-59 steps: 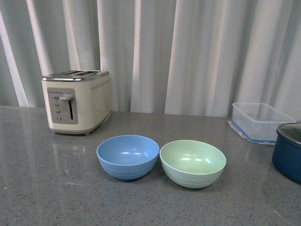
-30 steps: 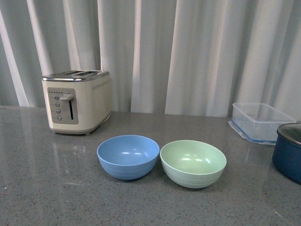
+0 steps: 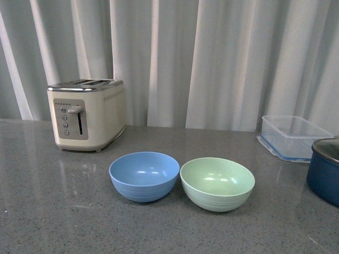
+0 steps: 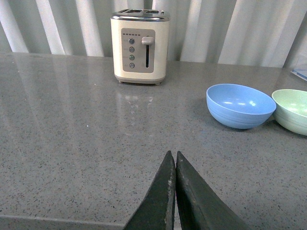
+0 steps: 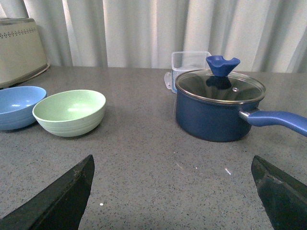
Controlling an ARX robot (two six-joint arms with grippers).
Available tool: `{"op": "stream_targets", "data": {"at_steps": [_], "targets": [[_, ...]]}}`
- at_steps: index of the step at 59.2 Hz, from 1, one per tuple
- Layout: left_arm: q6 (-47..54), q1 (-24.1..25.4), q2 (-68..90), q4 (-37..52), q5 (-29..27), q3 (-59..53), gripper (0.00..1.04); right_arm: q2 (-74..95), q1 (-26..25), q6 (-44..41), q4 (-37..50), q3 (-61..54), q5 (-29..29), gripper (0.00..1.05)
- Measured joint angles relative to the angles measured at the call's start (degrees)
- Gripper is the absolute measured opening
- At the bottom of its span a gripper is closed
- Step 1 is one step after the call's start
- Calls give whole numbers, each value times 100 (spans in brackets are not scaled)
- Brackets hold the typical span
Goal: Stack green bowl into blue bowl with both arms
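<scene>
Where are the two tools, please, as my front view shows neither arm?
Observer: The left tool is shut, pointing across the counter, well apart from the blue bowl.
Operator: And the other one, please?
Observer: The right tool is wide open, with the green bowl and the navy pot ahead of it.
Operator: Is the pot covered? My view crops it.
Observer: Yes, a glass lid with a blue knob sits on it.

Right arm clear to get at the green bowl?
Probably yes. The right gripper is open, with only bare countertop between it and the green bowl; the navy pot sits aside.
</scene>
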Motion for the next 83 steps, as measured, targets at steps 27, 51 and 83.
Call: {"op": "stream_targets", "data": {"at_steps": [27, 51, 83], "targets": [[-2, 2, -1047, -1086, 2, 0, 22, 0, 0, 0, 0, 0, 0, 95], [0, 2, -1049, -1086, 13, 0, 99, 4937, 1086, 793, -2881, 2863, 396, 95], [0, 2, -1049, -1086, 13, 0, 98, 8631, 1276, 1493, -2063, 5744, -597, 95]]}}
